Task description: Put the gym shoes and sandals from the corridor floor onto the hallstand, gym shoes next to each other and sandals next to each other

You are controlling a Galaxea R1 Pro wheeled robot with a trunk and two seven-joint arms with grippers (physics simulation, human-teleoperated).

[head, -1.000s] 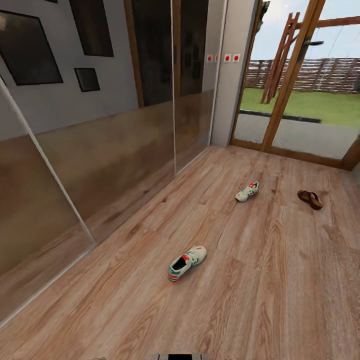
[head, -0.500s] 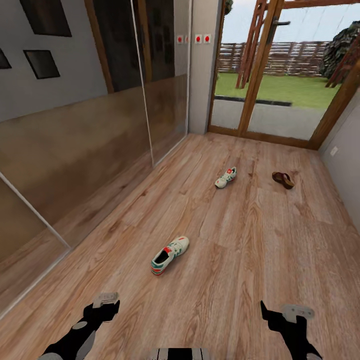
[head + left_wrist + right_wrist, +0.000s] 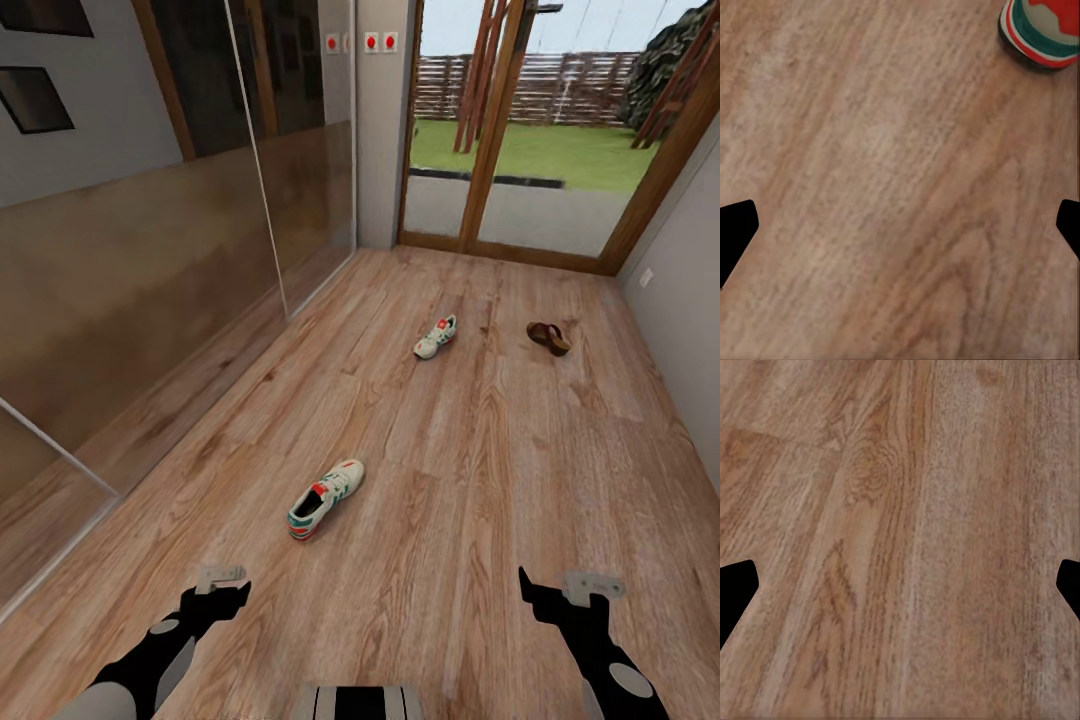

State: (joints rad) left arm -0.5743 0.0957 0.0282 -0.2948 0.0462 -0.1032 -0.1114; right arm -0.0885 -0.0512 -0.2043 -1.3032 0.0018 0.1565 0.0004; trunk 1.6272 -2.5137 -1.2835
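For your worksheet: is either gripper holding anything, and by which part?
Nothing is held. The left gripper and right gripper are open above bare floor.

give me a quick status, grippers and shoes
Left gripper and right gripper open, empty, above the floor. Near gym shoe, far gym shoe and one sandal on the floor. Nothing blocking the near shoe.

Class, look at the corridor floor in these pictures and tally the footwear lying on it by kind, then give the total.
Gym shoes: 2, a near one and a far one.
Sandals: 1, the brown one near the glass door.
Total: 3 pieces of footwear on the floor.
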